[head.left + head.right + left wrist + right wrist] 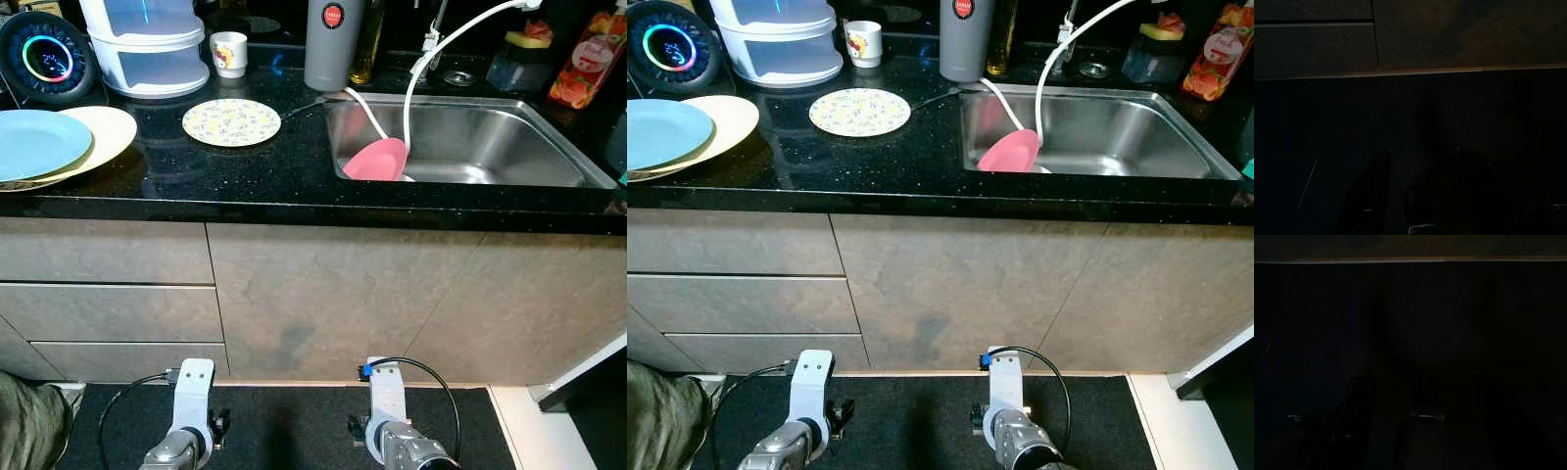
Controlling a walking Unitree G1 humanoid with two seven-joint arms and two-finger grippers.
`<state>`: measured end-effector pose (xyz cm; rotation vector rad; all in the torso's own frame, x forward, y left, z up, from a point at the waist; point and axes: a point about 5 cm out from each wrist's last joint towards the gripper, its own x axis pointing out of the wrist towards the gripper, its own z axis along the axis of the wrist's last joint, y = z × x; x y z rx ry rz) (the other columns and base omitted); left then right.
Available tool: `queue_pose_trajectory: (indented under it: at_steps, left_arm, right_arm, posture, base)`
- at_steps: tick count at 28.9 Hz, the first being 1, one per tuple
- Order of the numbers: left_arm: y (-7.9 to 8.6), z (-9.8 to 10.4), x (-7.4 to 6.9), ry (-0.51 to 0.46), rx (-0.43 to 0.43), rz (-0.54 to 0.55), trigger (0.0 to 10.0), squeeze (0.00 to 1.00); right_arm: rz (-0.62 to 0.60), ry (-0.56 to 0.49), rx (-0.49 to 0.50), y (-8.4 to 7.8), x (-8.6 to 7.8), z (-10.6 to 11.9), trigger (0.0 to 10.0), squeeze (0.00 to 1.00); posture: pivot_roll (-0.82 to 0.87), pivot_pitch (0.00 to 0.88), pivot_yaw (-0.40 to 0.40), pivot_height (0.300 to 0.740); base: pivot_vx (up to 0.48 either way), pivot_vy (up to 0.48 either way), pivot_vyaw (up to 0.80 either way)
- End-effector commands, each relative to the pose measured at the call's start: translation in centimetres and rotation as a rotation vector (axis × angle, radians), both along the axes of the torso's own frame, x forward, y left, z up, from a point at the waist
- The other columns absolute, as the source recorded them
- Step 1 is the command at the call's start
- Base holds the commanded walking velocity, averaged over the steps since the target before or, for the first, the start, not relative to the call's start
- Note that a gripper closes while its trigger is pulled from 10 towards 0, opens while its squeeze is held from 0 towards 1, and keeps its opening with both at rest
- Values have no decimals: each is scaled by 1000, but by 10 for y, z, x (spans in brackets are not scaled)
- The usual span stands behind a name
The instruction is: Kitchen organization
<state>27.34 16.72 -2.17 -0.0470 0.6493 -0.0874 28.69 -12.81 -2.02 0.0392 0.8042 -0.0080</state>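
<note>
On the black speckled stone worktop (294, 176) lay a round floral-patterned plate (231, 122), with a light blue plate (39, 142) stacked on a cream plate (108, 132) to its left. A pink bowl (376, 160) leaned inside the stainless steel sink (490, 147). Both arms hung low before the grey cabinet fronts (323, 294), well below the plates. The left gripper (1420, 196) and right gripper (1415, 431) were over the dark floor mat; whether their fingers were parted could not be told.

The 2 head eyes look forward and down at the counter (294, 186) — sink (470, 142) at 1 o'clock; both wrist cameras face the dark floor, close below the cabinet (1449, 39).
</note>
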Motion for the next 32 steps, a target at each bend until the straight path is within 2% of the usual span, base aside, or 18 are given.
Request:
queue_pose_trajectory:
  at_steps: [1, 29, 32]
  left_arm:
    - [-3, -6, -6, 39, 7, -12, 10000, 0]
    - [-3, -6, -6, 38, 22, -29, 10000, 0]
    - [-3, -7, -6, 39, 24, -30, 10000, 0]
  right_arm:
    - [-10, 20, 4, 0, -3, -3, 10000, 0]
    - [-19, 19, 12, 0, -4, -3, 10000, 0]
    - [-36, 17, 35, 0, -4, -4, 10000, 0]
  posture:
    - [15, 174, -32, 740]
    - [15, 171, -29, 740]
    - [14, 169, -28, 740]
  base:
    - [0, 0, 0]
    - [0, 0, 0]
    - [0, 0, 0]
